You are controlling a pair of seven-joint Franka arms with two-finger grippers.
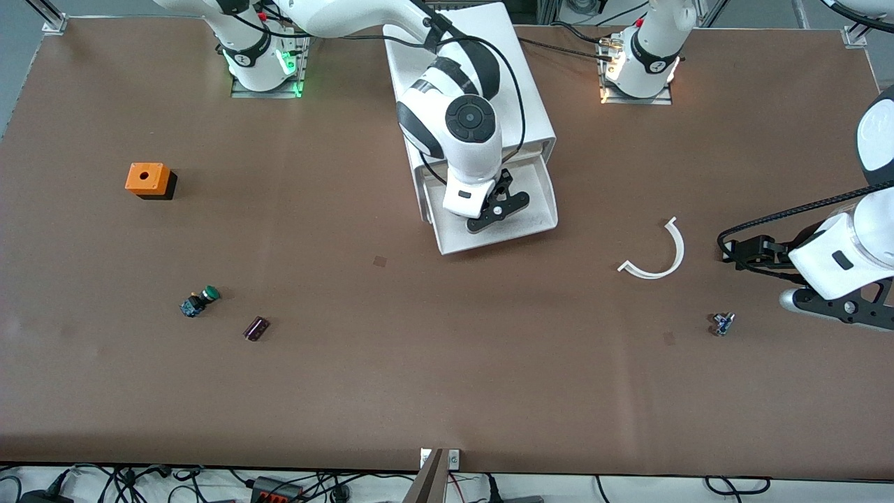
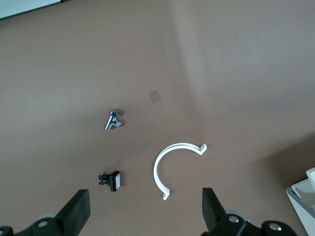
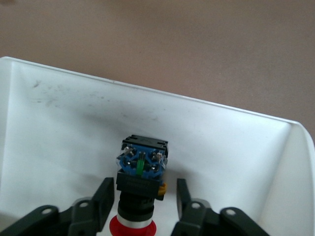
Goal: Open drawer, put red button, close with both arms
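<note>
I'm seeing the red button [image 3: 140, 184] lying in the open drawer [image 1: 541, 213], between the right gripper's [image 3: 142, 201] parted fingers, just released. The left gripper [image 2: 145, 214] is waiting wide open over the table [image 1: 419, 363].

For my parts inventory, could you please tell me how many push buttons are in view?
2: the red button lies in the open drawer between the right gripper's fingers; the green button lies on the table toward the right arm's end.
</note>
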